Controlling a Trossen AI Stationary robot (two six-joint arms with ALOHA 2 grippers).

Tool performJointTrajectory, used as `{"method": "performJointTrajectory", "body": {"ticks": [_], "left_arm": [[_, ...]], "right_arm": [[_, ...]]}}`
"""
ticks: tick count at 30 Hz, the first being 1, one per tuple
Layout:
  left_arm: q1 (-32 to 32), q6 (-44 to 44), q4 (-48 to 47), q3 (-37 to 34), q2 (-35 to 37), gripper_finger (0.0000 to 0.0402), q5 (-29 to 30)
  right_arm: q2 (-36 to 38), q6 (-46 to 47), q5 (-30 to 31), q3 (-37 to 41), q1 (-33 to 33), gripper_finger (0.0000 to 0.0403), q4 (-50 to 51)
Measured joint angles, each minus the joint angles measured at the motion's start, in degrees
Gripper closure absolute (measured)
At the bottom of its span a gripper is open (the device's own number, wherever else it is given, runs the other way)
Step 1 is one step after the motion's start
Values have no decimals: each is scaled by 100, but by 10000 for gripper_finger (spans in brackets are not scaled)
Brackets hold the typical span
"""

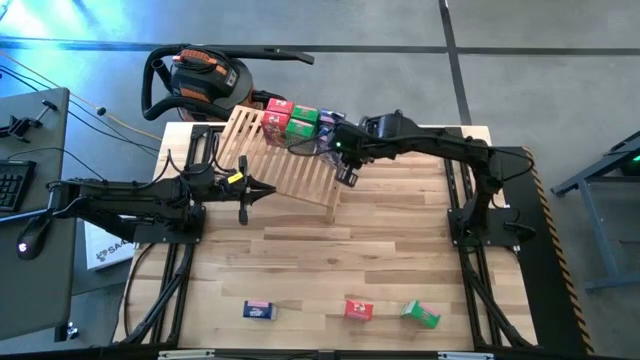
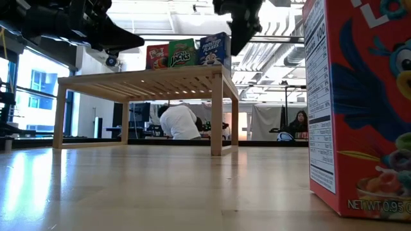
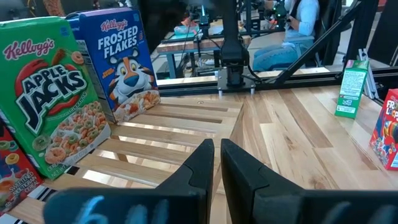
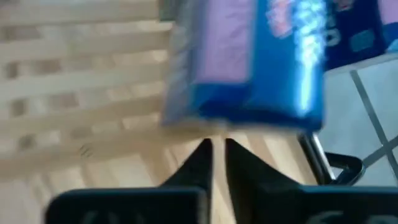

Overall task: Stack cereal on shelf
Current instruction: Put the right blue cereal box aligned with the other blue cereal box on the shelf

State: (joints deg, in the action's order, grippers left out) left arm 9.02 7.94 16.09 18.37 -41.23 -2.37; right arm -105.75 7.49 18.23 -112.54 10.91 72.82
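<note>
Six cereal boxes (image 2: 186, 53) — two red, two green Apple Jacks, two blue Frosted Flakes — stand on the shelf (image 1: 285, 160). Right gripper (image 1: 345, 172) hangs beside them, fingers together, holding nothing; left gripper (image 1: 268, 190) likewise pinched together.

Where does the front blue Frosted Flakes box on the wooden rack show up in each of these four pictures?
High view: Frosted Flakes box in the rack's front row, right of the green box.
Low view: on top of the rack, rightmost of three visible boxes.
Left wrist view: upper left, beside the green box.
Right wrist view: a blurred blue box, probably the same one, fills the top.
Shared landmark: the slatted rack.
</note>
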Motion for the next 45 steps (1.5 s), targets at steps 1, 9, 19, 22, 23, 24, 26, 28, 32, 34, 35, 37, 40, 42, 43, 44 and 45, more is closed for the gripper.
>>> {"method": "performJointTrajectory", "body": {"ticks": [1, 9, 19, 22, 23, 24, 26, 28, 32, 34, 35, 37, 40, 42, 43, 44, 45], "left_arm": [[-1, 0, 0, 0, 0, 381, 0], [-1, 0, 0, 0, 0, 381, 0], [-1, 0, -12, 0, 0, 381, 2], [-1, 0, -56, 0, 0, 381, 2], [0, 0, -55, 0, 0, 381, 2], [0, 0, -57, 0, 0, 381, 2], [0, 7, -56, 0, 0, 381, 2], [0, 9, -56, 0, 0, 381, 2], [0, 9, -50, 0, 0, 381, 4], [0, 9, -54, 0, 0, 381, 2], [0, 11, -60, 0, 0, 381, 4], [0, 11, -84, 0, 0, 381, 4], [0, 17, -80, 0, 0, 381, 4], [0, 17, -85, 0, 0, 381, 5], [0, 20, -84, 0, 0, 381, 7], [0, 20, -80, 0, 0, 381, 7], [0, 20, -83, 0, 0, 381, 7]], "right_arm": [[0, 0, 22, 83, 37, 392, -141], [2, -90, 75, 424, 167, 383, -871], [87, -175, 162, 656, 174, 386, -893], [344, -93, 228, 653, 91, 386, -584], [419, -67, 194, 652, 45, 386, -483], [468, -46, 94, 652, -13, 386, -447], [496, -53, -96, 654, -156, 386, -502], [491, -141, -237, 656, -296, 387, -740], [314, -296, -136, 655, -531, 387, -1356], [215, -302, 104, 658, -579, 387, -1578], [186, -293, 280, 658, -577, 387, -1680], [123, -227, 623, 658, -566, 387, -1771], [66, -238, 827, 661, -513, 387, -1872], [61, -238, 838, 659, -468, 387, -2017], [56, -247, 836, 658, -446, 387, -2054], [47, -265, 832, 658, -426, 387, -2058], [38, -299, 826, 658, -406, 387, -2076]]}}
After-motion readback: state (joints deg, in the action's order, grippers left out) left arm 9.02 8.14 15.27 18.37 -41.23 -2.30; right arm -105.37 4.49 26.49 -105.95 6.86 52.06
